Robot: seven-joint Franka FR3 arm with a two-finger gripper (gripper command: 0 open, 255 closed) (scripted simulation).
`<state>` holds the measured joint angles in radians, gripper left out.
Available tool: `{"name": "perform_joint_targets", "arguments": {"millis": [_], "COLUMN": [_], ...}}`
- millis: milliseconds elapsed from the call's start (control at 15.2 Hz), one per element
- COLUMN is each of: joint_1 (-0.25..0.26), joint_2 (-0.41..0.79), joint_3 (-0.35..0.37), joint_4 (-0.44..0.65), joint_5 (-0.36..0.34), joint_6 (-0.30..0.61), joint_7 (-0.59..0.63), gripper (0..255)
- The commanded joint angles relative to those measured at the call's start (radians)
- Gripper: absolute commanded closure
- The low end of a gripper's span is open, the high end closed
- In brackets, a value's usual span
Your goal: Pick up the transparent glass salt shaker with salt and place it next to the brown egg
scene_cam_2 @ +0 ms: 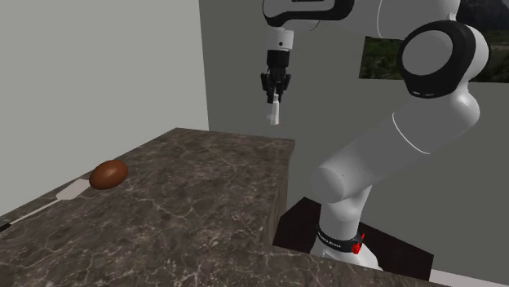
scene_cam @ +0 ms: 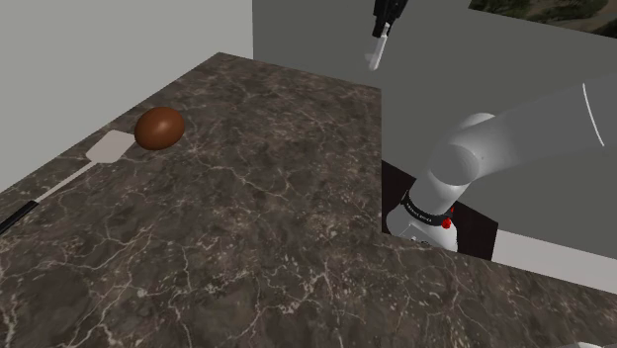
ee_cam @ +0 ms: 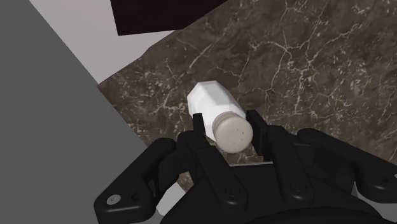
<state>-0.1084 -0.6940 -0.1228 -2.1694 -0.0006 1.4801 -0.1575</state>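
Tool (ee_cam: 227, 125) clamped around white salt shaker (ee_cam: 210, 98), high above dark veined counter (scene_cam: 247, 217), brown egg (scene_cam: 159, 128) well apart; base-band lettering (scene_cam_2: 338, 239) illegible.

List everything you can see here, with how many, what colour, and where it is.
Counter: one, dark veined stone, beneath the other things.
Egg: one, brown, on the counter towards the shoulder view's left.
Spatula: one, white blade, black handle, lying beside the egg.
Shaker: one, white with a speckled cap, held in the air above the counter.
Picture: one, greenish, on the grey wall behind the arm.
Arm: one, white with dark joints.
Gripper: one, black, shut on the shaker.
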Motion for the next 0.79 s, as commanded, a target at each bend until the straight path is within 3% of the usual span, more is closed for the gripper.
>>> {"name": "perform_joint_targets", "arguments": {"millis": [0,726], "joint_1": [0.002,0.009], "joint_2": [0.013,0.081], "joint_3": [0.002,0.003], "joint_4": [0.035,0.24], "joint_5": [0.003,0.01], "joint_6": [-0.023,-0.159], "joint_7": [0.003,0.008], "gripper": [255,255]}}
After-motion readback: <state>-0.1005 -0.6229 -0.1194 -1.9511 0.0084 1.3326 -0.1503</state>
